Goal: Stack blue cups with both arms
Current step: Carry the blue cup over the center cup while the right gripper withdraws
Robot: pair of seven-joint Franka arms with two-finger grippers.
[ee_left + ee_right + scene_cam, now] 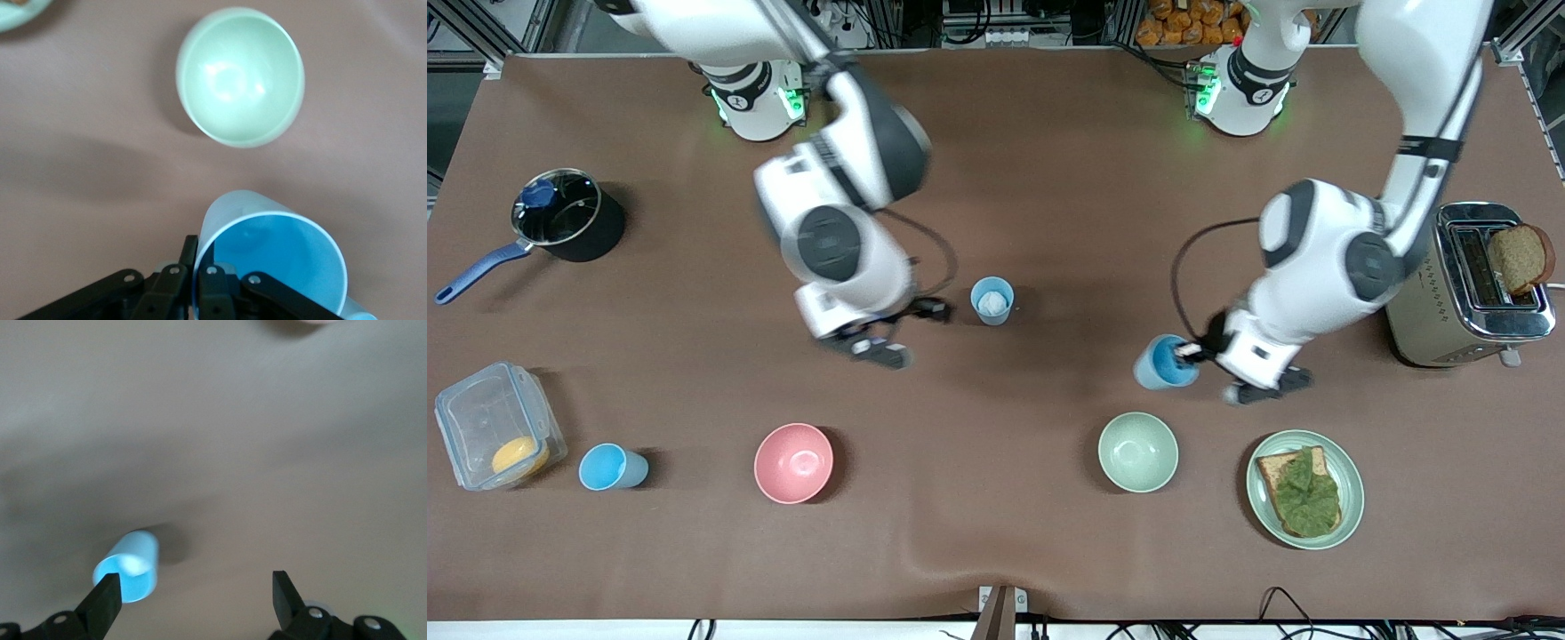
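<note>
Front: left gripper (1199,353) pinches the rim of a bright blue cup (1163,363), held tilted in the air over bare table, between the standing pale blue cup (992,300) and the green bowl (1137,452). Right gripper (871,342) hangs over the table just beside the pale cup, fingers spread, nothing in them. A third blue cup (611,468) lies near the plastic box (496,436).

Left wrist: fingers (212,283) pressed together on the cup wall (267,250), mouth tipped toward the camera, green bowl (240,75) above it in the picture.

Right wrist: jaws wide apart, a blue cup (129,567) on the mat past one fingertip.

Judgement: level the held cup, centre it over the pale one, lower straight, then release. Left forearm slants down from the toaster (1469,283) end; right wrist bent down, moving fast.
</note>
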